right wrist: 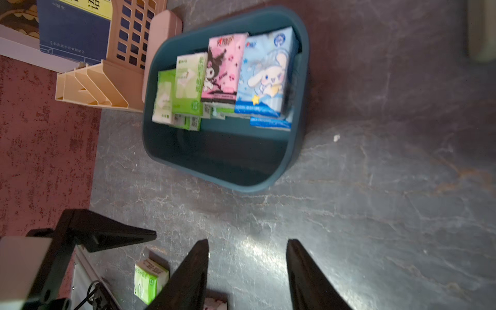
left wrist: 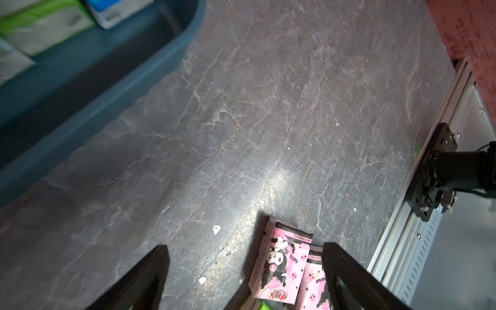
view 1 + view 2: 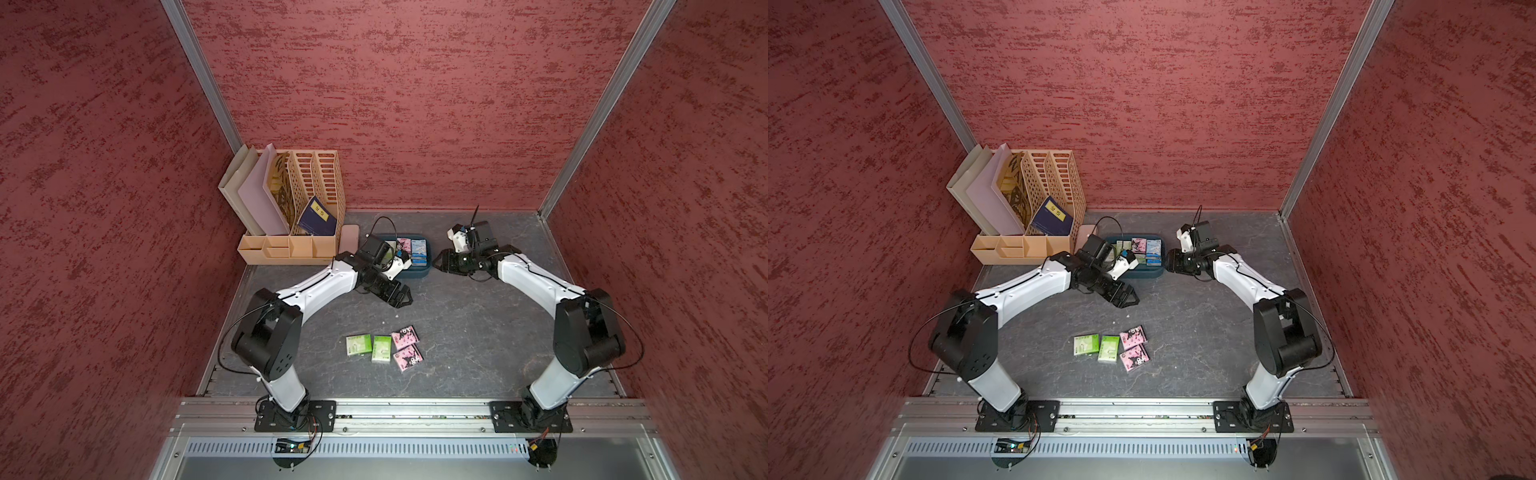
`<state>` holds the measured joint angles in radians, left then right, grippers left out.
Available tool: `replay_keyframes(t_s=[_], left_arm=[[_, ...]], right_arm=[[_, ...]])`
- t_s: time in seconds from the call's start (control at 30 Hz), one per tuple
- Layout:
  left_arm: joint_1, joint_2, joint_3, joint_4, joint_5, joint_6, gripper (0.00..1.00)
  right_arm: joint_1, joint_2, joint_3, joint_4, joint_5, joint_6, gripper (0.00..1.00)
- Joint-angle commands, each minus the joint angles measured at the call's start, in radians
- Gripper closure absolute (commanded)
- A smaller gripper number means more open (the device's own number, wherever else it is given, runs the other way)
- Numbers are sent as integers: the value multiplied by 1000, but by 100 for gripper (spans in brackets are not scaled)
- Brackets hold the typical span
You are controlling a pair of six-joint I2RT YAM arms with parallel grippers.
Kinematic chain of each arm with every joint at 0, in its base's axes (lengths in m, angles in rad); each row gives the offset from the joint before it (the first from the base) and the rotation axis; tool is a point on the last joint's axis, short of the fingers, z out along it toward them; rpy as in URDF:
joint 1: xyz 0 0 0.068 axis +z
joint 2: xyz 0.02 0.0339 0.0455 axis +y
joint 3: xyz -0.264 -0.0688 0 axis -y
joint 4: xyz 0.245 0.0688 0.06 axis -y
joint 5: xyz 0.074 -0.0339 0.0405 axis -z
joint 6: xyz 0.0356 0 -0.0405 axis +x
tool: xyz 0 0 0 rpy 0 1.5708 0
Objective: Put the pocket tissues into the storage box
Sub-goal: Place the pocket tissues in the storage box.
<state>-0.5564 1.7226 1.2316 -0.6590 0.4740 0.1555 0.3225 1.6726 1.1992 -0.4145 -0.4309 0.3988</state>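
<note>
At 12 o'clock on the table (image 3: pixel 478 324) sits the box (image 3: pixel 420 272), tissues (image 1: pixel 228 72) stacked along its 12 o'clock side, dark floor showing in the other half. Four more packets (image 3: pixel 384 348), two green and two pink, lie flat at 6 o'clock from the box. Between box and packets hangs the left gripper (image 2: pixel 245 248), fingers wide, holding nothing. At the box's 3 o'clock, the right gripper (image 1: pixel 248 241) stands half-spread, empty.
</note>
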Motion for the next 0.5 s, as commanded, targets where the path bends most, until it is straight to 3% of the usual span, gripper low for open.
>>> replay_keyframes(t_s=[0.0,0.47], left_arm=[[-8,39,5,-28,52,57,8],[-56,86,-72,-26,94,59,11]], right_arm=[[-18,-62,-41,57,-28,26,49],[-30,-83,-71,33,-42,18,49]])
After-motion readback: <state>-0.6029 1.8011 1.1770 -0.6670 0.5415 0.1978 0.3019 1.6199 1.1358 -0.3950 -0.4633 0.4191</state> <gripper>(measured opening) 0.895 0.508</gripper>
